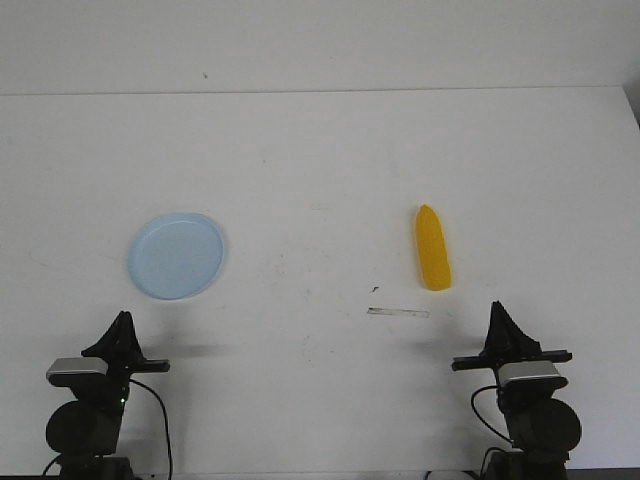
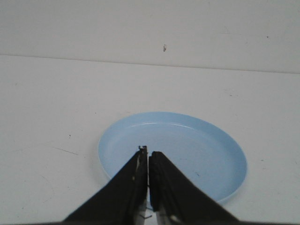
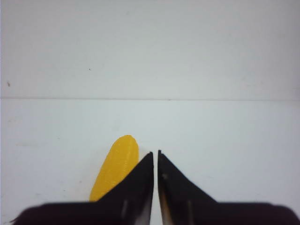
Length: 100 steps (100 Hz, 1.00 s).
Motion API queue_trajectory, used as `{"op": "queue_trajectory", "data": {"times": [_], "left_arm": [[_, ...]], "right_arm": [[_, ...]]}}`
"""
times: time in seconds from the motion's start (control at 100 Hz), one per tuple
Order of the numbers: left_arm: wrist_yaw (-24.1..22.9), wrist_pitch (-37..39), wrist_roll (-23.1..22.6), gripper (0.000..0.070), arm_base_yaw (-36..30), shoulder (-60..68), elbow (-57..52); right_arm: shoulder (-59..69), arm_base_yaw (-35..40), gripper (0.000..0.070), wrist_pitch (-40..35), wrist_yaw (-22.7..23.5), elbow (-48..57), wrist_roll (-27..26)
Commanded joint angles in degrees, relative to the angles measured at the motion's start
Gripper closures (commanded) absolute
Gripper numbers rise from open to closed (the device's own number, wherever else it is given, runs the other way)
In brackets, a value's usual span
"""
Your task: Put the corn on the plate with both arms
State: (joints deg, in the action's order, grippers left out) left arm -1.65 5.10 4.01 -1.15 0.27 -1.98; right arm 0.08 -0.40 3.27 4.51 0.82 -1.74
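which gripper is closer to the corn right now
Right. The right gripper sits just short of the corn, slightly to its right; the left gripper is far across the table, near the plate.

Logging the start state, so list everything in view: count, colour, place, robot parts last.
corn: one, bright yellow, lying on the table's right half, ahead of the right arm.
plate: one, pale blue, empty, on the left half, ahead of the left arm.
strip: one, thin and greyish, flat on the table just near of the corn.
table: one, white.
left gripper: one, black, shut, holding nothing.
right gripper: one, black, shut, holding nothing.
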Motion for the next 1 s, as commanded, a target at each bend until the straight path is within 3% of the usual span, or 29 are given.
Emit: {"op": "queue_trajectory", "data": {"times": [0.0,0.14,0.29,0.73,0.99], "left_arm": [[-0.09,0.7,-0.07,0.0699,-0.02,-0.09,1.2],[-0.09,1.77,0.42,0.0699,-0.02,-0.09,1.2],[0.28,5.7,9.77,0.0699,-0.02,-0.09,0.98],[-0.11,-2.14,-1.64,0.0699,0.02,8.5,-13.27],[-0.13,-2.47,-1.88,0.0699,0.02,23.02,-23.06]], "right_arm": [[-0.02,0.02,0.0685,0.59,0.0,-0.09,-0.31],[-0.02,0.02,0.0685,0.59,0.0,-0.09,-0.31],[-0.02,0.02,0.0685,0.59,0.0,-0.09,-0.31],[-0.02,0.02,0.0685,0.59,0.0,-0.09,-0.31],[-0.02,0.02,0.0685,0.59,0.0,-0.09,-0.31]]}}
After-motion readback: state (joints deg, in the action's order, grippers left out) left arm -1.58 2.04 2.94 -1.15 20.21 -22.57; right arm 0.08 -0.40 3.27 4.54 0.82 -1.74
